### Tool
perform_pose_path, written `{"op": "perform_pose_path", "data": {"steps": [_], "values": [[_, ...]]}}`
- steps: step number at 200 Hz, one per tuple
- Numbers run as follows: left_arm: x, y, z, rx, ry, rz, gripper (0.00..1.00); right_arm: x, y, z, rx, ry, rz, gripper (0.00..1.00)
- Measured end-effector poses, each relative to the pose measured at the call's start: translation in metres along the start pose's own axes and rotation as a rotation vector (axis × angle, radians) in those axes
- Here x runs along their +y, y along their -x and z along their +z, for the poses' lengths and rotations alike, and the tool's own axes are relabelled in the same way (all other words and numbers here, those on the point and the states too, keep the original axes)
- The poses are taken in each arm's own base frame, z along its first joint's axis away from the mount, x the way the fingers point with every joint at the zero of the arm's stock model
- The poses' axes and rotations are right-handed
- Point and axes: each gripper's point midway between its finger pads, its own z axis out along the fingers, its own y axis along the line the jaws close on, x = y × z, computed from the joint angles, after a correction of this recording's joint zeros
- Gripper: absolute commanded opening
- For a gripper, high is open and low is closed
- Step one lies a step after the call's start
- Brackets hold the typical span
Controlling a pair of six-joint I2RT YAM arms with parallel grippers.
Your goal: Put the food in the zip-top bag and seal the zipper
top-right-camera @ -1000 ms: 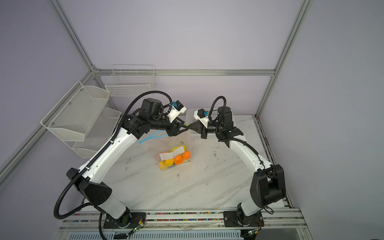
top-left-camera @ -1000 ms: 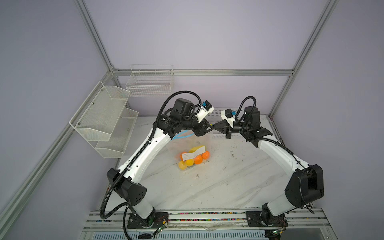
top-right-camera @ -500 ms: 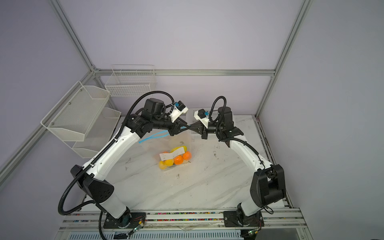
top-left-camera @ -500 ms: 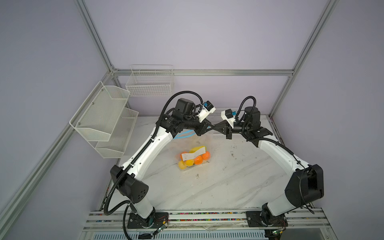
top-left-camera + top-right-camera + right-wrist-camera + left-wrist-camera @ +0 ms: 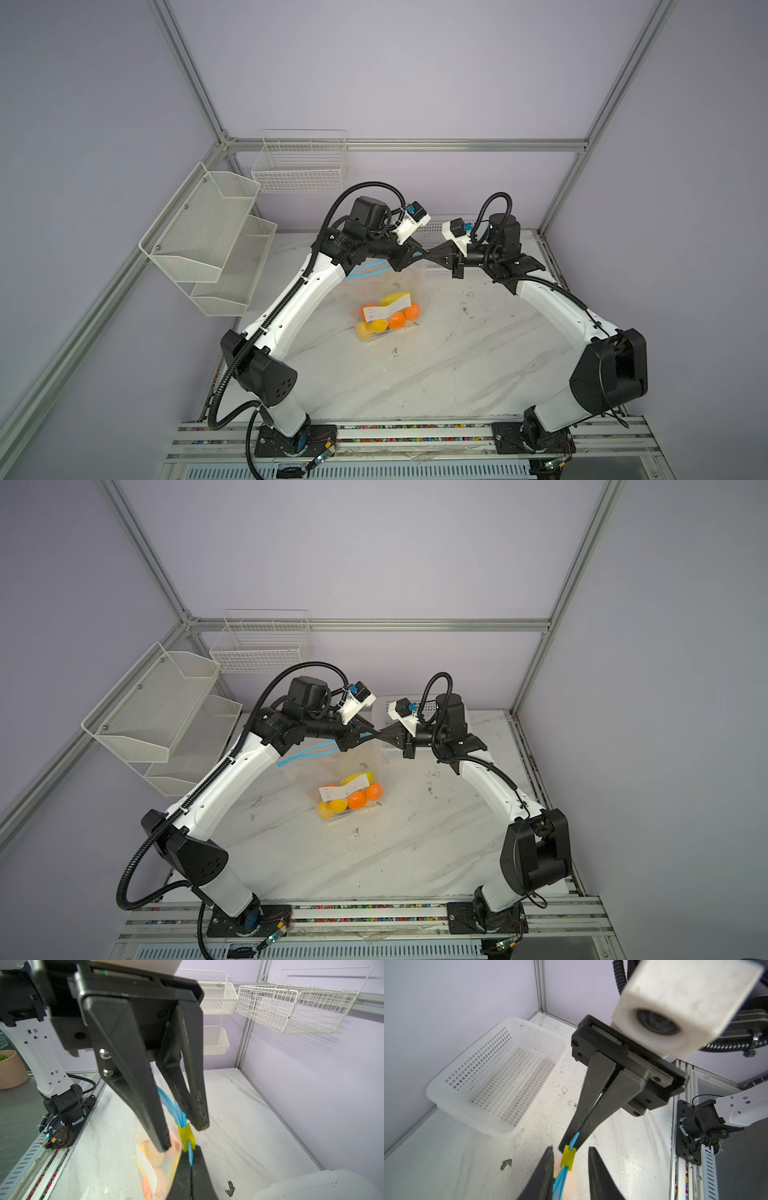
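The clear zip-top bag [image 5: 395, 278] hangs from my right gripper, its bottom resting on the table. The food [image 5: 388, 318] lies inside at the bottom: orange balls [image 5: 357, 800] and yellow fruits [image 5: 357, 778] behind a white label. My right gripper [image 5: 190, 1152] is shut on the end of the light-blue zipper [image 5: 190, 1157]. The yellow slider [image 5: 567, 1160] sits just past that grip. My left gripper [image 5: 570, 1149] stands open around the slider, one finger on each side with gaps. Behind the slider the zipper [image 5: 307, 752] runs on in two separate strips.
A white perforated basket [image 5: 500, 1076] stands at the back of the table, near the grippers. A wire basket [image 5: 299, 166] and mesh shelves [image 5: 208, 232] hang on the walls at the back left. Marbled tabletop [image 5: 436, 374] lies in front of the bag.
My left gripper's jaws have drawn closer together around the slider, and the left arm has shifted slightly. The right gripper and the bag have stayed in place.
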Motion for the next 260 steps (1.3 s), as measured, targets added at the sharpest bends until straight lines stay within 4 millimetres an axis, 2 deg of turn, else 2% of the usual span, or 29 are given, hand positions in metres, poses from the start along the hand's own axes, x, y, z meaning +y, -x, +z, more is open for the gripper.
{"op": "perform_pose_path", "data": {"steps": [41,108,131,156,188,260], "values": [[0.002,-0.008,0.01,0.024,-0.019,-0.016,0.3,0.0,-0.001,0.0,0.002,0.001,0.004,0.0],[0.003,-0.011,0.012,0.037,-0.017,-0.023,0.22,-0.001,-0.001,-0.001,0.003,-0.003,0.005,0.0],[0.003,-0.012,0.012,0.039,-0.016,-0.025,0.15,-0.001,-0.001,-0.001,0.003,-0.003,0.006,0.0],[0.003,-0.013,0.011,0.045,-0.01,-0.032,0.09,-0.003,-0.003,-0.002,0.005,-0.008,0.009,0.0],[0.005,-0.014,0.009,0.05,0.003,-0.035,0.06,-0.004,-0.003,-0.002,0.005,-0.008,0.01,0.0],[0.002,-0.011,-0.002,0.049,0.036,-0.025,0.04,-0.001,0.003,-0.002,-0.01,0.007,-0.008,0.0]]}}
